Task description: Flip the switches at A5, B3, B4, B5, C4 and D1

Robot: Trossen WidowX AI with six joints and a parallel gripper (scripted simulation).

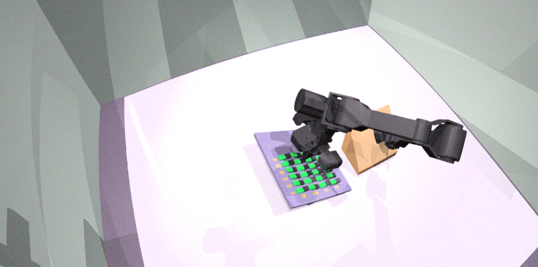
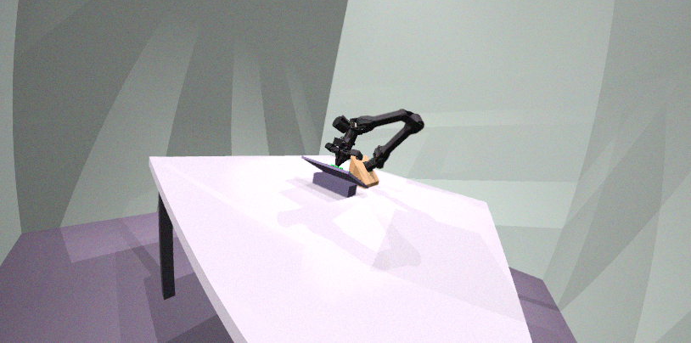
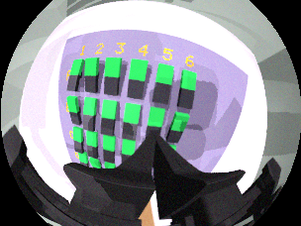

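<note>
The purple panel [image 1: 269, 143] [image 2: 314, 163] [image 3: 223, 81] is tilted and carries rows of green and dark switches. My gripper [image 1: 303, 158] [image 2: 337, 165] [image 3: 152, 138] is shut and empty. Its tips are at the near, dark end of switch B5 [image 3: 156, 116]; whether they press on it I cannot tell. Switch A5 [image 3: 163, 74] is just beyond. Switches B3 [image 3: 109, 108] and B4 [image 3: 132, 112] are left of the tips in the wrist view. C4 [image 3: 128, 147] is partly in view, and D1 [image 3: 83, 159] shows at the lower left. The fingers hide C5 and much of row D.
An orange wedge-shaped block [image 1: 363, 152] [image 2: 363, 177] stands beside the panel's near side, close under the arm. Switch B6 [image 3: 180, 121] is right of the fingertips in the wrist view. A dark support block [image 2: 333, 185] holds the panel up from the white table [image 1: 195, 133] [image 2: 289, 244].
</note>
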